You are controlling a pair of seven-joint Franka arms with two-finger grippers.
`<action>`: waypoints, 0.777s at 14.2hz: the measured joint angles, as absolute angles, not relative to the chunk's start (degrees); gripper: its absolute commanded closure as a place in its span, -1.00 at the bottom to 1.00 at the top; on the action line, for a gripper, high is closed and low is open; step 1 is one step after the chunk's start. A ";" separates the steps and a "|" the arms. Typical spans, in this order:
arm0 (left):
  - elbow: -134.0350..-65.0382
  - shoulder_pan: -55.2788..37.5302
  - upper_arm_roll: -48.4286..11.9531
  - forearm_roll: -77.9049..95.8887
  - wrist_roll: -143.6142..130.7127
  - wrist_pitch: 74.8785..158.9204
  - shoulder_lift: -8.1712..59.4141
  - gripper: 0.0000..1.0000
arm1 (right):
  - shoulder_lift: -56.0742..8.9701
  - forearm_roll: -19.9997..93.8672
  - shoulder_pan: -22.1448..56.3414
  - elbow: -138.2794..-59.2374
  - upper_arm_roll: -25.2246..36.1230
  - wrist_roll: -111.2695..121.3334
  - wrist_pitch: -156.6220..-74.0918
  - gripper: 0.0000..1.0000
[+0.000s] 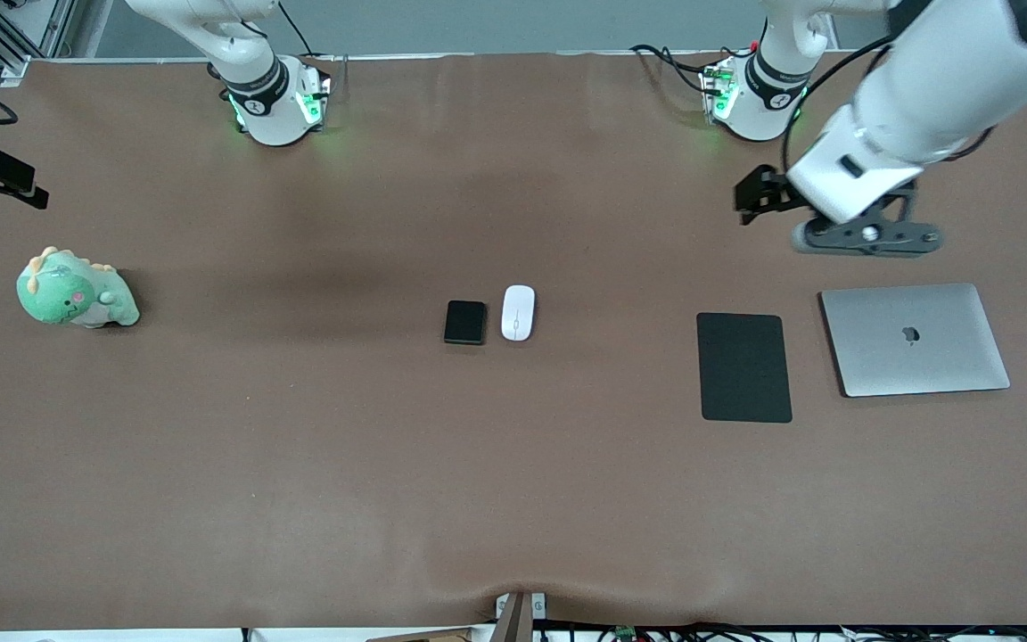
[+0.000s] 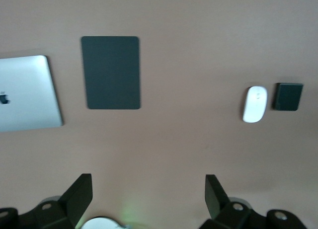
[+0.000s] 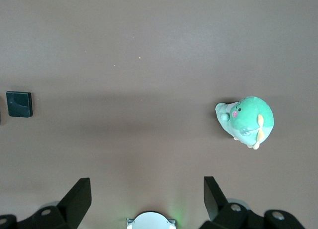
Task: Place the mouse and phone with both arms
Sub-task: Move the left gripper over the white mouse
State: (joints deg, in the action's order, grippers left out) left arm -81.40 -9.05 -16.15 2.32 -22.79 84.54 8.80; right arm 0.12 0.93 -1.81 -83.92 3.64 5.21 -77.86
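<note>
The white mouse (image 1: 518, 312) and the small black phone (image 1: 465, 322) lie side by side at the table's middle, the phone toward the right arm's end. Both show in the left wrist view, mouse (image 2: 255, 104) and phone (image 2: 287, 96). My left gripper (image 1: 866, 236) hangs open and empty (image 2: 149, 189) over bare table between its base and the laptop. The right gripper (image 3: 147, 191) is open and empty, high above bare table; its view catches the phone (image 3: 19, 104). Both arms' bases show in the front view.
A flat black mouse pad (image 1: 743, 366) and a closed silver laptop (image 1: 915, 339) lie toward the left arm's end. A green plush dinosaur (image 1: 75, 290) sits toward the right arm's end. Cables and mounts line the table's edges.
</note>
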 measured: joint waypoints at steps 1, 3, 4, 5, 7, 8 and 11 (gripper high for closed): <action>-81.39 -10.81 -16.26 2.33 -25.36 85.76 9.85 -1.00 | 0.12 0.93 -1.84 -83.92 3.63 5.21 -77.87 -1.00; -81.38 -14.26 -16.35 2.33 -29.90 88.22 11.72 -1.00 | 0.10 0.96 -1.88 -83.92 3.62 5.21 -77.87 -1.00; -81.37 -15.65 -16.36 2.33 -31.76 89.56 12.51 -1.00 | 0.09 0.96 -1.89 -83.92 3.62 5.21 -77.87 -1.00; -81.36 -16.87 -16.37 2.33 -33.30 90.94 13.28 -1.00 | 0.09 0.96 -1.89 -83.92 3.61 5.21 -77.87 -1.00; -81.36 -19.27 -16.39 2.34 -36.15 93.94 15.13 -1.00 | 0.08 0.97 -1.90 -83.92 3.60 5.21 -77.87 -1.00; -81.36 -20.59 -16.40 2.34 -37.63 95.70 16.29 -1.00 | 0.08 0.97 -1.90 -83.92 3.60 5.21 -77.87 -1.00; -81.37 -24.80 -16.37 2.34 -41.87 100.98 20.48 -1.00 | 0.08 0.97 -1.90 -83.92 3.60 5.22 -77.87 -1.00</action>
